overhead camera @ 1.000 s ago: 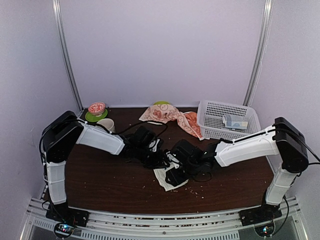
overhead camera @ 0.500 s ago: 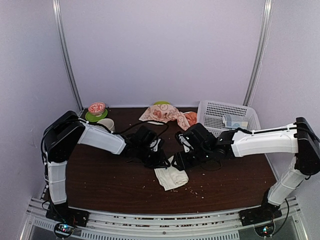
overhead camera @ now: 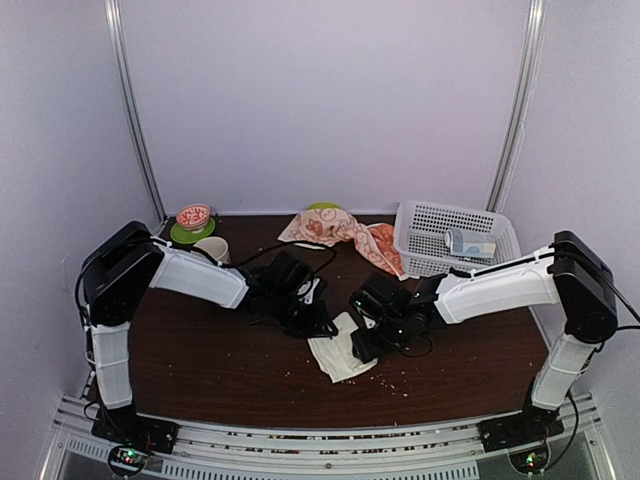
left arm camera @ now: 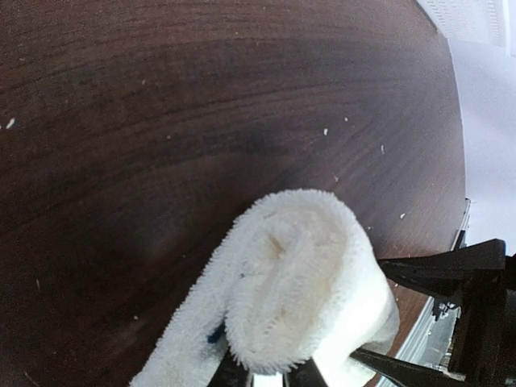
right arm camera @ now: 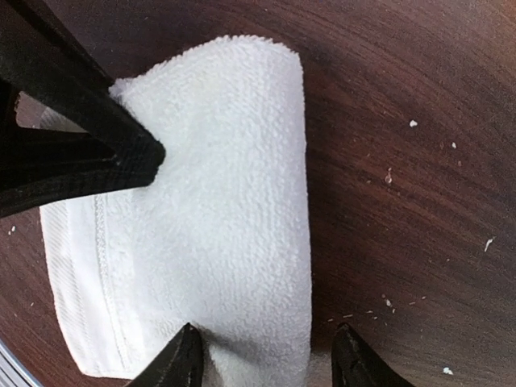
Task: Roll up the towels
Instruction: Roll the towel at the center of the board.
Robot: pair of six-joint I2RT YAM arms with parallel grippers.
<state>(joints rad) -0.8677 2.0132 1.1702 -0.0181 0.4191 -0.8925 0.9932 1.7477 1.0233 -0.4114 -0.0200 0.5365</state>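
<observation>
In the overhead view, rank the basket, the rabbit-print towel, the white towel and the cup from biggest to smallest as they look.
1. basket
2. printed towel, spread out
3. white towel, folded and partly hidden, so its gap to second is unsure
4. cup

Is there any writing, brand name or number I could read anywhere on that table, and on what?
No text can be read in these views.
The pale blue-white packet in the white perforated plastic basket: any print too small to read.
The peach-orange and cream printed cloth towel: figures only, no letters.
The plain cream-white terry towel: no label showing.
</observation>
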